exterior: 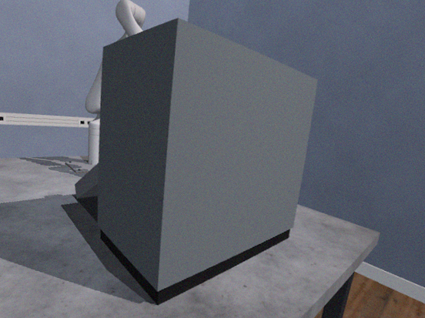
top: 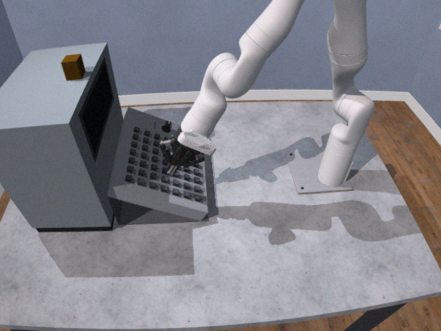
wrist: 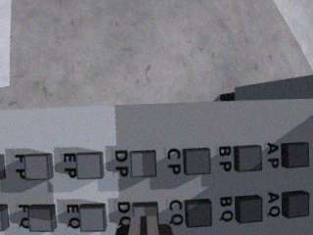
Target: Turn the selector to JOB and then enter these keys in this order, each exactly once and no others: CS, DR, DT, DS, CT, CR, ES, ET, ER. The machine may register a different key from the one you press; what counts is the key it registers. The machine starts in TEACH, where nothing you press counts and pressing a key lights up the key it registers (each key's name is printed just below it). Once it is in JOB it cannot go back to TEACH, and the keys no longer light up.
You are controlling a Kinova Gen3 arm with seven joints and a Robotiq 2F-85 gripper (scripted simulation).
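Note:
A grey machine [top: 43, 142] [exterior: 225, 154] has a sloped keypad panel [top: 156, 199] [wrist: 196, 122] with rows of dark square keys and a black selector knob [top: 166, 126] at its top right. My gripper [top: 171, 172] [wrist: 144, 226] is shut and empty, its fingertips down on the keypad's middle. In the wrist view the fingertips sit at the bottom edge, right below the DQ key [wrist: 145, 210]. Keys DP [wrist: 143, 164], CP [wrist: 197, 161], EP [wrist: 89, 164], CQ [wrist: 199, 212] and EQ [wrist: 93, 216] lie around it. No key is lit. In the exterior view the machine hides the keypad and gripper.
A dark screen [top: 96, 107] faces the keypad. A small brown block [top: 72, 66] sits on top of the machine. The arm's base [top: 334, 167] stands on a plate at the table's right. Wooden floor shows beyond the table edge.

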